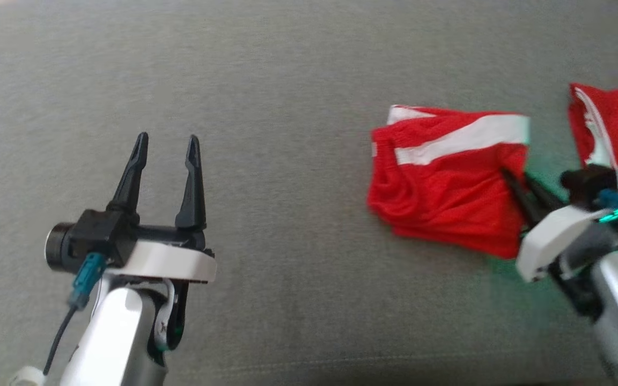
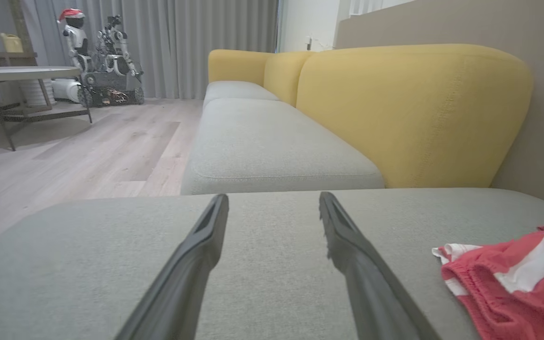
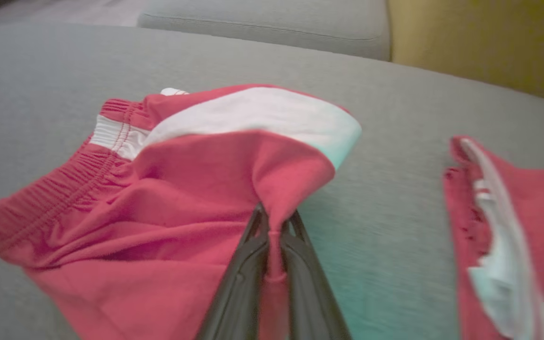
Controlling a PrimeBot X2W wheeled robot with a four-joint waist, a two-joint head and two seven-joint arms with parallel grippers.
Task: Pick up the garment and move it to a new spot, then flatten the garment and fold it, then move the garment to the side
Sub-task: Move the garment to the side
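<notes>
The garment (image 1: 443, 177), red shorts with a white stripe and an elastic waistband, lies folded on the grey sofa seat (image 1: 287, 80), right of centre. My right gripper (image 1: 514, 177) is shut on its right edge. In the right wrist view the two dark fingers (image 3: 253, 264) pinch a raised fold of the red garment (image 3: 168, 203) between them. My left gripper (image 1: 164, 140) hovers open over bare cushion at the lower left, well clear of the cloth. In the left wrist view the garment (image 2: 513, 278) shows at the lower right, beyond the spread left gripper (image 2: 274, 200).
A second red and white cloth (image 1: 615, 134) lies at the right edge of the seat, also seen as a red cloth (image 3: 508, 236) in the right wrist view. Yellow sofa backrests (image 2: 413, 113) stand behind. Wooden floor, a table (image 2: 21, 75) and a parked robot (image 2: 102, 61) lie beyond.
</notes>
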